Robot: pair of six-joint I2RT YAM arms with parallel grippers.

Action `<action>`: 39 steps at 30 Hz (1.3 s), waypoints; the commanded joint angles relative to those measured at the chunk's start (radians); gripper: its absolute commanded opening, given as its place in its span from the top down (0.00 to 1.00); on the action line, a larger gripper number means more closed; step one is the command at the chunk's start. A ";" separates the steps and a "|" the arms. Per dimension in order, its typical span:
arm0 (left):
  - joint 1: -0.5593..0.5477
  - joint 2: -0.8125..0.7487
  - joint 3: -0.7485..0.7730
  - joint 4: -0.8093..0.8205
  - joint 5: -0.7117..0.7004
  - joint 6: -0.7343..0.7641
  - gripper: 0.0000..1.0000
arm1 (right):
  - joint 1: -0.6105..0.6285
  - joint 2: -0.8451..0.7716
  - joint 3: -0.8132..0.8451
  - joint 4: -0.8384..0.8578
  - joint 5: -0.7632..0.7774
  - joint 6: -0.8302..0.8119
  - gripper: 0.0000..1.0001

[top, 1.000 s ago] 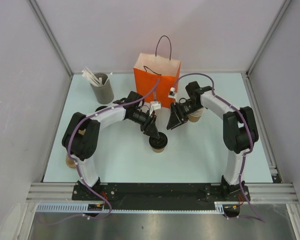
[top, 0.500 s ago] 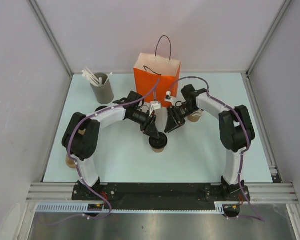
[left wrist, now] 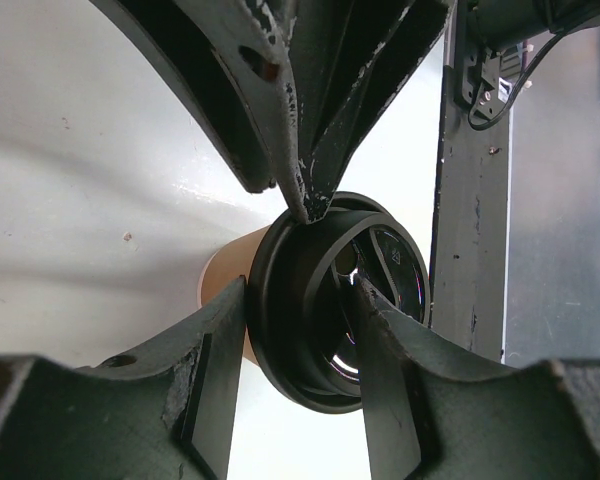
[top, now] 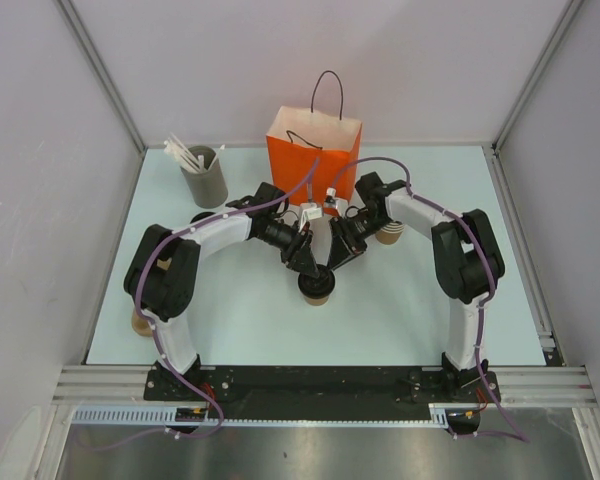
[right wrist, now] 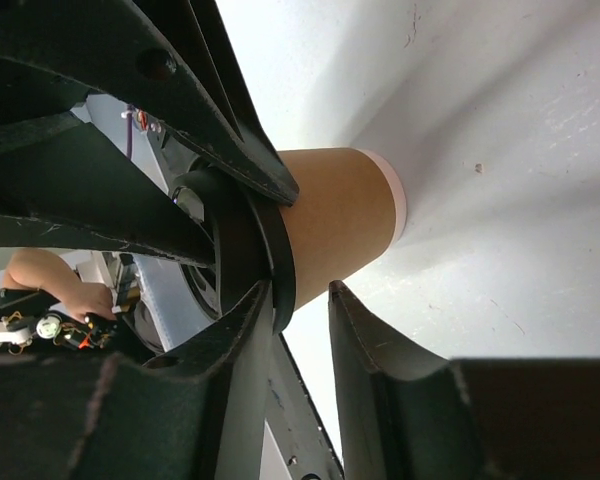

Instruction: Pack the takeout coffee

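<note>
Standing upright near the middle of the bench (top: 410, 320), in front of the orange bag (top: 314, 160) and well in from every edge: the takeout coffee (top: 317, 288), tan paper under a black lid.

Probably light, more so if empty; contents not visible. Thin paper wall, soft enough to dent under a hard squeeze. Lid only pressed on, smooth plastic, likely to slip or pop off if lifted by it alone. Best taken at the stiffened band just under the lid's rim, firmly but gently, and kept upright against spilling.

Left hand (top: 307, 263) angled down from the left, forearm stretched toward the bench's centre. In the left wrist view, fingers (left wrist: 215, 365) open around the lid's near rim, not yet pinching it.

Right hand (top: 337, 256) reaching in from the right, elbow folded high, tilted down toward the same cup. In the right wrist view, fingers (right wrist: 375, 360) spread about the cup wall (right wrist: 335, 225) just below the lid, one against the rim, the other just beside the paper; no dent showing, so not judged a grip yet.
</note>
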 commanded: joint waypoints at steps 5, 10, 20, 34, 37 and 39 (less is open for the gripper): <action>-0.018 0.038 -0.032 -0.088 -0.168 0.061 0.53 | 0.010 0.012 -0.032 0.044 0.163 0.035 0.73; -0.024 0.038 -0.034 -0.086 -0.195 0.061 0.55 | 0.040 0.010 -0.046 0.056 0.274 0.038 0.74; -0.026 0.033 -0.034 -0.089 -0.198 0.063 0.55 | 0.020 -0.116 -0.035 0.072 0.210 0.029 0.64; -0.027 0.027 -0.032 -0.088 -0.205 0.064 0.55 | -0.023 -0.168 -0.075 -0.011 0.070 -0.028 0.60; -0.027 0.020 -0.034 -0.082 -0.205 0.063 0.55 | -0.013 -0.157 -0.101 -0.001 0.055 -0.030 0.60; -0.026 0.018 -0.035 -0.082 -0.205 0.061 0.55 | -0.005 -0.145 -0.107 0.006 0.039 -0.030 0.60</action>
